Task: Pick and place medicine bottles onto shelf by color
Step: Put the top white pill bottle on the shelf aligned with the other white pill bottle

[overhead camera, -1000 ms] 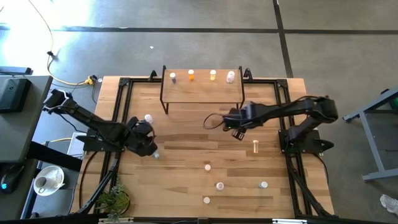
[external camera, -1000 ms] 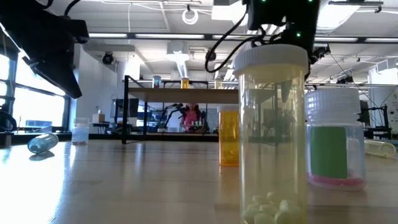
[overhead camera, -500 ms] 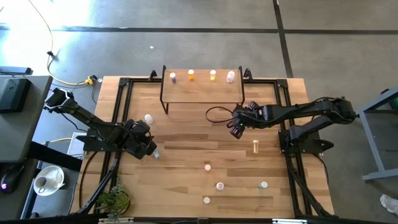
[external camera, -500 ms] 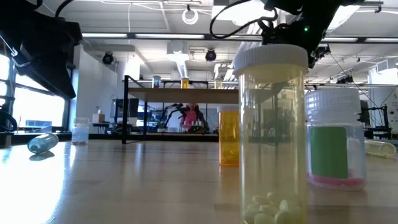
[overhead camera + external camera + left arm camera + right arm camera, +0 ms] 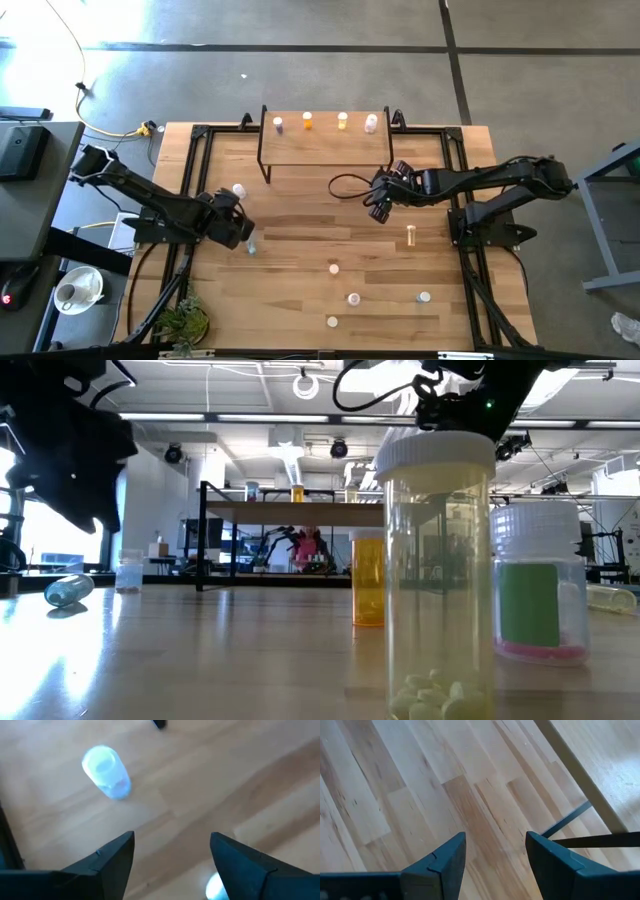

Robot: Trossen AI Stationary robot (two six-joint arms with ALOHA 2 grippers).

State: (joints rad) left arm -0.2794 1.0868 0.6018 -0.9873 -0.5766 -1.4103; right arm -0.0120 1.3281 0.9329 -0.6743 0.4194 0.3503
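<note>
The shelf (image 5: pixel 325 145), a light wood top on thin black legs, stands at the table's (image 5: pixel 300 290) twelve o'clock, carrying four tiny light-capped medicine bottles (image 5: pixel 307 121) (orange among them). The right gripper (image 5: pixel 378 196) hovers at its five o'clock, fingers spread, empty. The left gripper (image 5: pixel 240 232), fingers spread, hangs above a toppled pale-blue bottle (image 5: pixel 250 248).

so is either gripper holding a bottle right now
No. The left gripper and the right gripper are both open, with only bare table between their fingers.
</note>
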